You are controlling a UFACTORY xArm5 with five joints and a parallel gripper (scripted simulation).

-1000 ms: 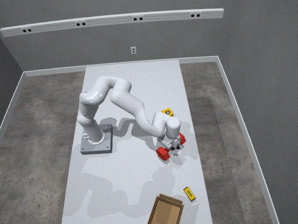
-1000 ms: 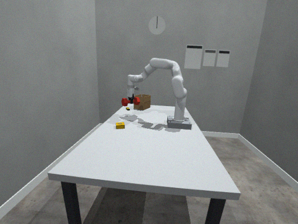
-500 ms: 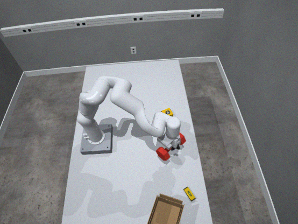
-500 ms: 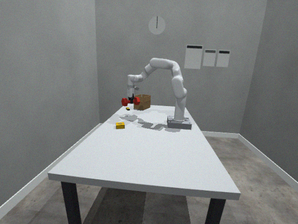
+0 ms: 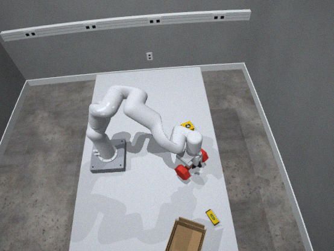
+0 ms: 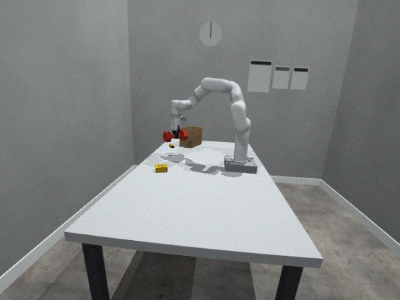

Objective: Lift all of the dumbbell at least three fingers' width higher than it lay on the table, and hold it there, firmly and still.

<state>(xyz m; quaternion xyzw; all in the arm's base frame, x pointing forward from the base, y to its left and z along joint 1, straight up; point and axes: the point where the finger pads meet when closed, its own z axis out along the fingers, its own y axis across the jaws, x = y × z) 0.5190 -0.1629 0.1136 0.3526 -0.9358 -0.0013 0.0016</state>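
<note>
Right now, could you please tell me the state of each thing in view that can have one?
Gripper: shut on the dumbbell's bar, pointing down.
Dumbbell: held in the air above the table, roughly level.
Cardboard box: open at the top, standing on the table.
Yellow block: lying flat on the table, untouched.
Small yellow box: lying on the table beside the cardboard box.

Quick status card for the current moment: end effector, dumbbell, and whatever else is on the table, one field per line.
end effector: shut on the dumbbell's bar, pointing down
dumbbell: red, roughly level, off the table with its shadow below
yellow box: on the table, apart from the arm
cardboard box: open top, at the table's far end from the exterior camera
small yellow item: lying beside the cardboard box
arm base: bolted on the table
</note>
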